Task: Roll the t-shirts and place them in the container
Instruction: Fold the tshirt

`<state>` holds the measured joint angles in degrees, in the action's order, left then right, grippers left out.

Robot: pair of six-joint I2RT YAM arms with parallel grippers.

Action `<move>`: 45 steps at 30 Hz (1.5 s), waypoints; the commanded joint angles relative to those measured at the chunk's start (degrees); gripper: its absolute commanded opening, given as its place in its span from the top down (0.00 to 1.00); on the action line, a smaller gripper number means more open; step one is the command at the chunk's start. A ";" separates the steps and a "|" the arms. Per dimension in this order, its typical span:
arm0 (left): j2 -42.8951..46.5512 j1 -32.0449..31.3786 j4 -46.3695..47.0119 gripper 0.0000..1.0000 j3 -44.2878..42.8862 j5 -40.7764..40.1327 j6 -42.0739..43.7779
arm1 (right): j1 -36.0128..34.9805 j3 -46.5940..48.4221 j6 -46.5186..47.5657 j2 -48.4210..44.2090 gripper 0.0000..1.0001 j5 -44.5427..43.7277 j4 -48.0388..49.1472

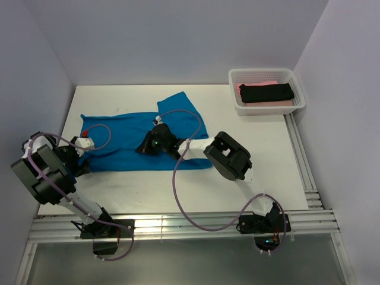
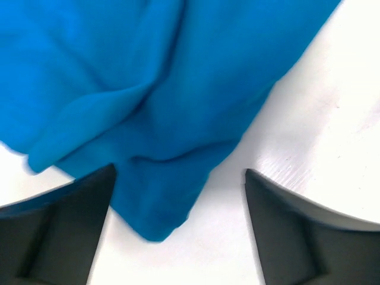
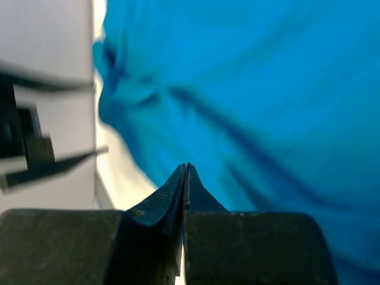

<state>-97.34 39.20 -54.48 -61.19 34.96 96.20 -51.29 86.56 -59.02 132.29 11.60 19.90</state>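
blue t-shirt flat on table, right gripper closed over it, left gripper open at its corner

top external: turquoise-blue t-shirt (image 1: 122, 142) lies spread on the white table (image 1: 178, 190), left of centre, with one part folded up toward the back. right arm reaches across from the right and the right gripper (image 1: 146, 146) sits over the middle of the shirt. left gripper (image 1: 82, 159) is at the shirt's left edge. white mesh basket (image 1: 236, 89) stands at the far right corner, holding a black t-shirt (image 1: 267, 92) on top of a pink t-shirt (image 1: 279, 103).

left wrist: left gripper (image 2: 179, 172) has its fingers (image 2: 71, 208) spread wide. a wrinkled corner of the blue shirt (image 2: 166, 119) lies between them on the table (image 2: 320, 130). neither finger touches the cloth.

right wrist: right gripper (image 3: 186, 169) has its fingers (image 3: 160, 202) pressed together, tips meeting. blue shirt (image 3: 267, 107) fills the view past them, creased and blurry. cannot tell if any cloth is caught between the tips.
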 commanded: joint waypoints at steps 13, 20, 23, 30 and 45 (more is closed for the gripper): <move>1.37 -0.17 -2.13 0.00 -6.31 7.75 -6.10 | -4.35 -6.24 2.43 -0.64 1.00 7.47 10.07; -1.27 -6.58 12.54 0.01 -4.82 5.21 -23.23 | -4.35 -5.18 1.46 1.66 1.00 7.39 4.82; -3.28 -7.56 15.89 0.00 -4.90 5.73 -25.79 | -4.26 -4.21 1.46 1.74 1.00 7.65 1.03; -9.88 -7.65 15.46 0.01 -9.21 5.73 -26.25 | -4.43 -3.42 1.28 1.30 1.00 6.86 -2.23; -12.79 -8.26 19.41 0.00 -15.53 4.07 -27.73 | -4.70 -2.89 0.75 2.71 1.00 5.46 -5.04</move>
<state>-109.71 31.42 -35.22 -73.10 38.46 69.32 -55.83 82.63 -59.16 132.88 18.94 20.34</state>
